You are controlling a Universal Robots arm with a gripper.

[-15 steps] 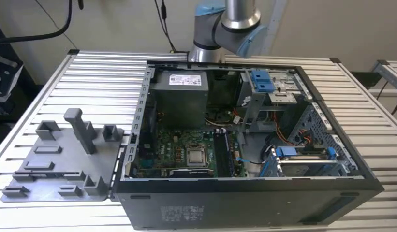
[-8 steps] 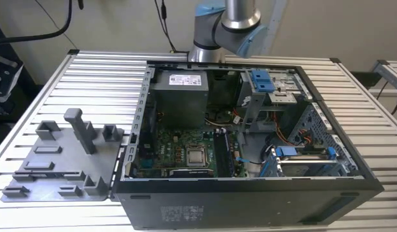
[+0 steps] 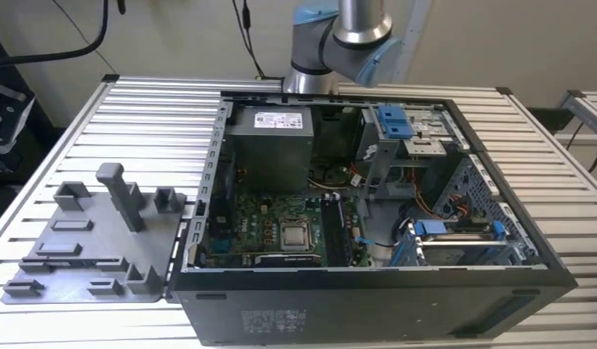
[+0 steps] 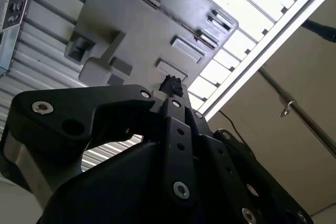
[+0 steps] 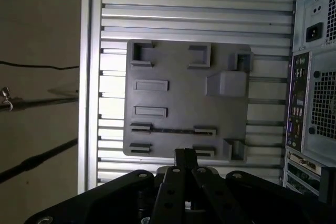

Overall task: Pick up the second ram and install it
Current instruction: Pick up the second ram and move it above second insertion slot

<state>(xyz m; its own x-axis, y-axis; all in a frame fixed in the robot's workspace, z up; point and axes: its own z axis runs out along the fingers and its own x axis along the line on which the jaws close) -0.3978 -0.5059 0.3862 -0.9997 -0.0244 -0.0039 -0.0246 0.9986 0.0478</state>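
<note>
In the first wrist view the second ram (image 5: 173, 130) shows as a thin dark strip standing on edge between two small holders on the grey fixture plate (image 5: 184, 98). My gripper (image 5: 185, 155) hangs well above that plate, near its edge and apart from the ram. Its black fingers are shut together with nothing between them. In the second wrist view the gripper (image 4: 171, 84) points at the same plate (image 4: 121, 30). The exterior view has the plate (image 3: 85, 240) at its left and part of the arm (image 3: 342, 36) at the back.
An open computer case (image 3: 531, 291) lies on the slatted metal table (image 3: 153, 123), right of the plate in the exterior view. Inside are a green motherboard (image 3: 254, 218) with a silver chip (image 3: 295, 235), a grey power supply (image 3: 269, 145) and blue drive brackets (image 3: 395, 120).
</note>
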